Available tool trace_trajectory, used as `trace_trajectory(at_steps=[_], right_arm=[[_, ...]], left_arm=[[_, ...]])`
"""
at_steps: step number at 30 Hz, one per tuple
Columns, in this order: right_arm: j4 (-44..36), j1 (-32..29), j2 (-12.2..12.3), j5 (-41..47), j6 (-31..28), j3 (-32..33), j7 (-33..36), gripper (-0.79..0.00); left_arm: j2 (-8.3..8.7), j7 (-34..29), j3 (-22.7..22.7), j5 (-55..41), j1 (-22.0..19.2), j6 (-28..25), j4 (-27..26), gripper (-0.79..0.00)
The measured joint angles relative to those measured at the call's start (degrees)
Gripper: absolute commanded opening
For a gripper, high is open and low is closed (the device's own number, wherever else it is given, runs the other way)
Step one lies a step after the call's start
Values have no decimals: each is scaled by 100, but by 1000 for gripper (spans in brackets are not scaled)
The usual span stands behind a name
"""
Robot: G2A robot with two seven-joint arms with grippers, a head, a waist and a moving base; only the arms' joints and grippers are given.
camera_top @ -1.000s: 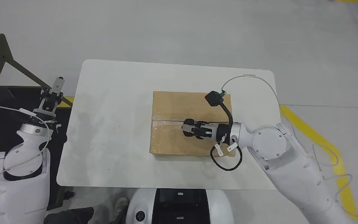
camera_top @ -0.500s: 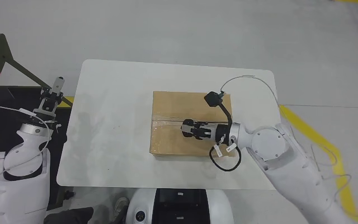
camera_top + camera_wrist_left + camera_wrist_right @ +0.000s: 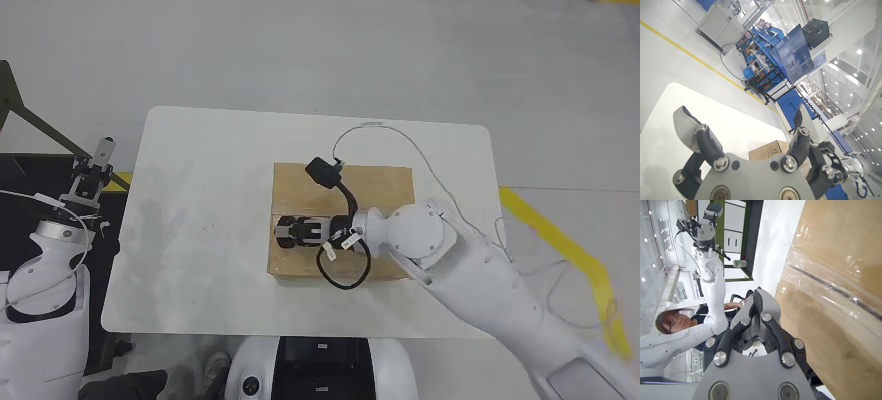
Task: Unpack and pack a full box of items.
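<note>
Table (image 3: pixel 200 260), sealed box (image 3: pixel 385 185) under right gripper (image 3: pixel 283 231)

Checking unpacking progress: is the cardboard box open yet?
No, the cardboard box is shut, its flaps flat with clear tape along the top seam.
</note>
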Motion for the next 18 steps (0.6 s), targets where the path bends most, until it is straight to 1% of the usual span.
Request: trace_trajectory(at_steps=[6, 9, 13, 18], right_arm=[[577, 480, -398, 362, 259, -577, -332, -785], [873, 651, -551, 518, 408, -664, -556, -785], [1113, 789, -676, 627, 626, -674, -722, -785], [1205, 888, -741, 554, 983, -649, -720, -785]], left_arm=[[0, 0, 0, 0, 0, 0, 0, 0], [0, 0, 0, 0, 0, 0, 0, 0], [0, 0, 0, 0, 0, 0, 0, 0], [0, 0, 0, 0, 0, 0, 0, 0]])
